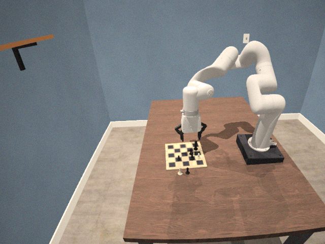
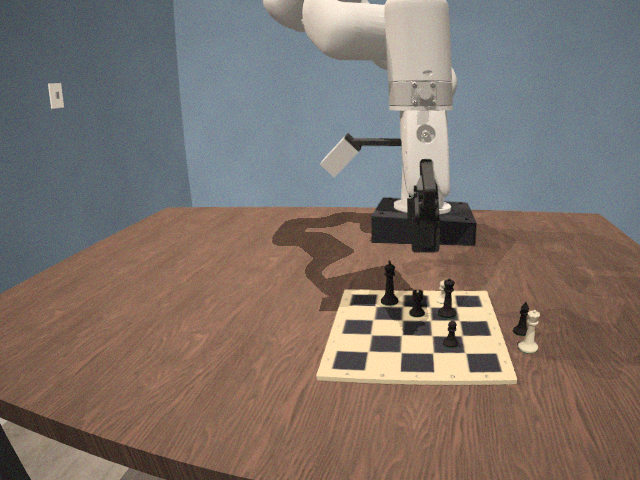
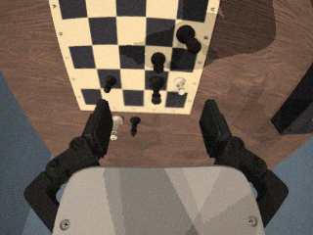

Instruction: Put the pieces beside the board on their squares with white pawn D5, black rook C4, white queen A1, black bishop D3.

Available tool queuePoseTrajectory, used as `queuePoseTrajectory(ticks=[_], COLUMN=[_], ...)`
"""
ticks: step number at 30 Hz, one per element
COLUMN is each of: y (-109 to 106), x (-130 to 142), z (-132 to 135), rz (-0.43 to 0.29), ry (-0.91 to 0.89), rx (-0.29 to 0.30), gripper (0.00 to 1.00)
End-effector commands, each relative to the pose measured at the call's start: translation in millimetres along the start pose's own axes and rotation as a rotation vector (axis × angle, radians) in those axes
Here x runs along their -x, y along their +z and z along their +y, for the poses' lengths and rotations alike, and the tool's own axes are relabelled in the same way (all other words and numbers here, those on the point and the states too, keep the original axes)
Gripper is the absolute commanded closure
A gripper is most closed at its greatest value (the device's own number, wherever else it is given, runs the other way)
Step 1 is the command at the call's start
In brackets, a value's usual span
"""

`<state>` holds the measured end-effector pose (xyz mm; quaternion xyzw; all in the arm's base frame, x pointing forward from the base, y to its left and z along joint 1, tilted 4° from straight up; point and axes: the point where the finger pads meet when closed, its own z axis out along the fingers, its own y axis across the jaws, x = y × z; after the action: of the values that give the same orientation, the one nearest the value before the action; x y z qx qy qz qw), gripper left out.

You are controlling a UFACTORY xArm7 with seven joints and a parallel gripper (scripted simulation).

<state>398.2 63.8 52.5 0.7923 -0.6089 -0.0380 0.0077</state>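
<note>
Table [image 2: 155, 310]: dark-grained wood, satin sheen. Chessboard [image 2: 330, 369]: matt cream border, smooth. Arm [image 1: 262, 79]: smooth white plastic-like shell. Base plate [image 1: 278, 158]: matt black.

White queen [image 2: 528, 331], black bishop [image 2: 521, 319] upright beside board [image 2: 330, 356]
</note>
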Motion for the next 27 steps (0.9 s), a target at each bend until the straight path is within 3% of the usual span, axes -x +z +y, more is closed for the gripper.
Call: queuePoseTrajectory(ticks=[1,14,16,17,27], y=[-2.6,-11.8,-11.8,-11.7,-7.4], x=[4.9,76.9,76.9,83.7,128.8], z=[-6.1,-57.9,-57.9,-61.3,-79.0], rz=[0.001,0.015,0.015,0.016,0.022], ry=[-0.088,-0.845,-0.845,-1.01,-1.516], rx=[-0.005,-0.029,-0.029,-0.032,-0.033], gripper=[0.0,0.0,0.0,0.0,0.0])
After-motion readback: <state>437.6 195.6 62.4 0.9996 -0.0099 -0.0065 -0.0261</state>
